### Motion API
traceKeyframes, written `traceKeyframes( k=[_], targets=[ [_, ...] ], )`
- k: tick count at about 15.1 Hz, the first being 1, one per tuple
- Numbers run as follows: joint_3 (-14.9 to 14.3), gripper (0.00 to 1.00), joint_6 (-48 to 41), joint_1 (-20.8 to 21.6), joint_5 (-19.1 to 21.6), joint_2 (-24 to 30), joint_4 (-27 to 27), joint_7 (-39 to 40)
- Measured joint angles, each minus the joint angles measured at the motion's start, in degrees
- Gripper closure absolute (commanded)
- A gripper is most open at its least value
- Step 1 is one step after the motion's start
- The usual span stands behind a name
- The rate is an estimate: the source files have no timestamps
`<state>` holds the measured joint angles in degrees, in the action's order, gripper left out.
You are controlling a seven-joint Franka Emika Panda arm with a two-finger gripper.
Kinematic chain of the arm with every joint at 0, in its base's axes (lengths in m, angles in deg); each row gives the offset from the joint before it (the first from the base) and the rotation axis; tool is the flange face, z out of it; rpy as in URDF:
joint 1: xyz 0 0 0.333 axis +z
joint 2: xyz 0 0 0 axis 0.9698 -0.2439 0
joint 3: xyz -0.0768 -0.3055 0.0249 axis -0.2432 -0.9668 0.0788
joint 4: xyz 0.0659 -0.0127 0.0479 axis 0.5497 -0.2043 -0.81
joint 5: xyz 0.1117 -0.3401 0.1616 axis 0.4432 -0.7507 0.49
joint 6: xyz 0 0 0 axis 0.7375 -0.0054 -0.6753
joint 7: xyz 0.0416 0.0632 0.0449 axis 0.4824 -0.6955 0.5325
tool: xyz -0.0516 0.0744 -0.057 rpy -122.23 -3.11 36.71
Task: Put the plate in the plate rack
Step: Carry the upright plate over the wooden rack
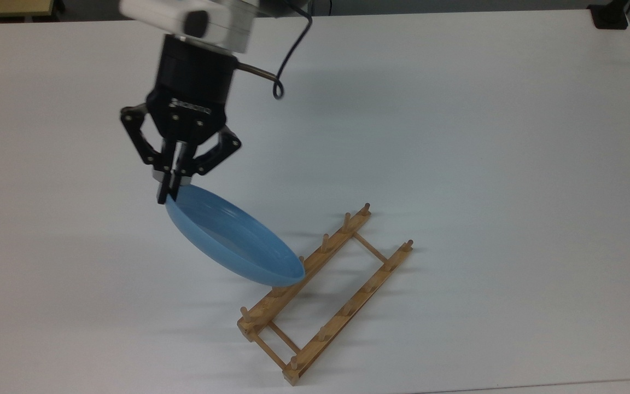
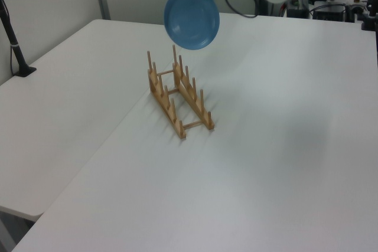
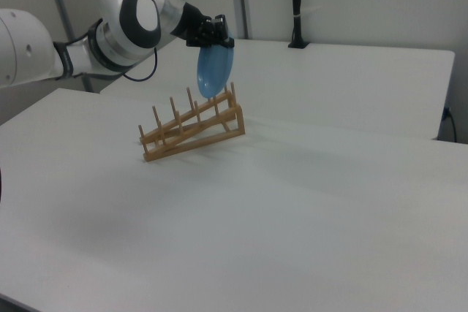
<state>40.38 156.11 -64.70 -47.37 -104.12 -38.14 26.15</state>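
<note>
the black two-finger gripper has its jaws clenched on the rim of the round light-blue glossy plate, hanging tilted in the air above the long light-brown wooden pegged plate rack on the white tabletop.

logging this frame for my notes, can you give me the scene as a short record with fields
gripper: gripper shut on the plate's rim, plate hanging below it
plate: light-blue plate, lifted off the table, tilted nearly on edge
plate position: in the right view the plate hangs just above the rack's far end
plate rack: wooden plate rack standing on the table, no plate in it yet
table: white table
task state: plate carried to the rack, not yet lowered between the pegs
</note>
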Motion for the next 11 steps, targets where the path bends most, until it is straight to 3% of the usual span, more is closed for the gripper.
traceKeyframes(
  k=[3,5,11],
  targets=[
    [0.23,1.0,0.18,1.72,-14.47,-0.18,-0.16,-12.55],
    [0.33,1.0,0.18,2.93,-20.56,-0.32,-0.25,-18.08],
    [0.35,1.0,-0.98,6.08,-24.5,-2.61,-0.43,-21.47]
  ],
)
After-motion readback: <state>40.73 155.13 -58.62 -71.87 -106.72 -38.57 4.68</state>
